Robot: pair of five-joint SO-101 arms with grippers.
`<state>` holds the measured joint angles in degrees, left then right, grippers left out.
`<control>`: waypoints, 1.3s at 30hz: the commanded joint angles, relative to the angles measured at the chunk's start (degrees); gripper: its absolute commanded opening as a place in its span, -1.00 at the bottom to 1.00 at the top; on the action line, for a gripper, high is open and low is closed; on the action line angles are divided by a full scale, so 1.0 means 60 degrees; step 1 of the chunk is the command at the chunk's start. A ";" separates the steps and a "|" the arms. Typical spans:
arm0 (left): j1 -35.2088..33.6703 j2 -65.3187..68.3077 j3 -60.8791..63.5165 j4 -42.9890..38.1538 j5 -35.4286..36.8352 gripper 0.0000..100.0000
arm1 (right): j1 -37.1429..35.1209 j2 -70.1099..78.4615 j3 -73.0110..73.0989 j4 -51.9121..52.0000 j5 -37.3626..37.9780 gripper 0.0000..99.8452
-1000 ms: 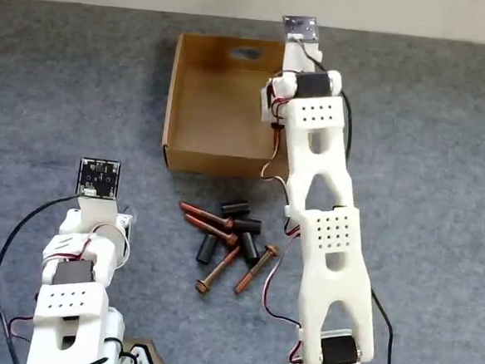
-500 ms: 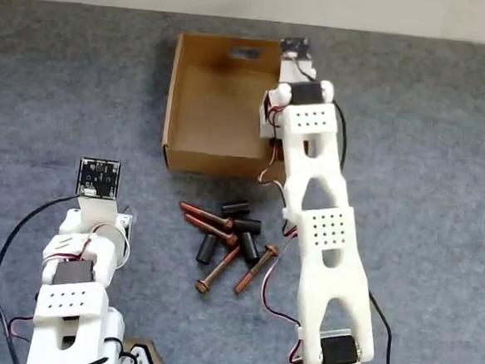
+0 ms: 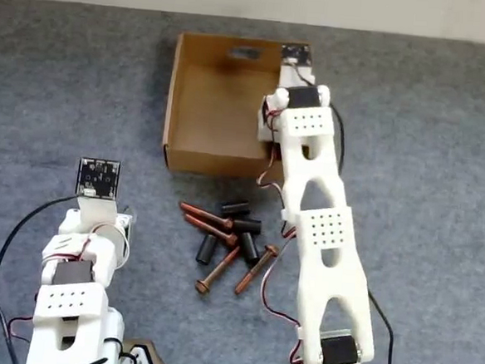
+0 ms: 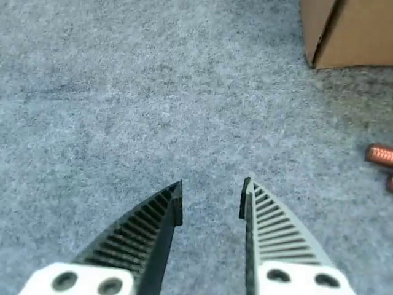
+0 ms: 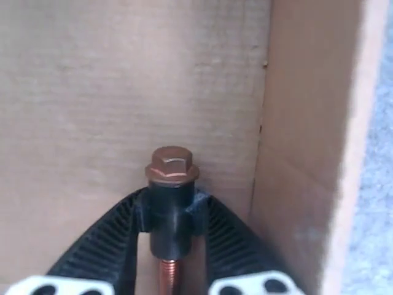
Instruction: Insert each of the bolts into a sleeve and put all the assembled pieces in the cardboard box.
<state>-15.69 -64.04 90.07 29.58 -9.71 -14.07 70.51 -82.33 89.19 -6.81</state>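
The right jaws are starting to open around a black sleeve (image 5: 167, 218) with a copper bolt (image 5: 172, 165) pushed through it; the hexagonal head is sitting on top of the sleeve and a short stretch of threaded shank is showing below it, between the jaws. The right arm (image 3: 318, 237) is stretching forward over the near wall of the cardboard box (image 3: 180, 103), holding this assembled piece inside the box close to a corner, with one side wall (image 5: 307, 160) standing just beside one of the jaws and open cardboard floor spreading out on the other side. Whether the piece is touching the floor cannot be told. The left jaws are standing moderately open, holding nothing, and are hanging over the grey carpeted counter (image 4: 123, 92), with open carpet lying all around them. A corner of the box is showing farther off in the left wrist view, and the end of one loose bolt (image 4: 379, 153) is lying off to the side, apart from the jaws. From the high view, the left arm (image 3: 79, 262) is sitting back near the counter's front edge. Between the two arms, just in front of the box's near wall, four loose bolts (image 3: 218, 268) and four loose sleeves (image 3: 207, 248) are lying in a tangled heap, several touching one another, close beside the right arm
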 commanded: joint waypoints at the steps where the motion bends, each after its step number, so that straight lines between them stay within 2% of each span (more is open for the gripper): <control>1: 0.0139 -0.0007 -0.0022 -0.0176 -0.0059 -0.66 | 0.0198 -0.0183 -0.0476 -0.0154 -0.0425 -0.78; 9: 0.0139 -0.0007 -0.0022 -0.0176 -0.0059 -0.66 | 0.0198 -0.0740 -0.1121 -0.0081 -0.0425 -0.79; 12: 0.0139 -0.0007 -0.0022 -0.0176 -0.0059 -0.66 | 0.0168 -0.0974 -0.1429 -0.0081 -0.0410 -0.99; 15: 0.0139 -0.0007 -0.0022 -0.0176 -0.0059 -0.66 | -0.0081 -0.0960 -0.1326 -0.0066 -0.0396 -0.98; 23: 0.0139 -0.0007 -0.0022 -0.0176 -0.0059 -0.66 | -0.0711 -0.0359 -0.1106 -0.0125 0.0777 -0.99; 31: 0.0139 -0.0007 -0.0022 -0.0176 -0.0059 -0.66 | 0.0110 0.0286 -0.1150 -0.0095 0.0747 -0.99; 39: 0.0139 -0.0007 -0.0022 -0.0176 -0.0059 -0.66 | 0.0711 -0.0168 -0.1194 -0.0081 0.0733 -0.99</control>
<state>-15.69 -64.04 90.07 29.58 -9.71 -12.04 73.05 -88.31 89.10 -3.03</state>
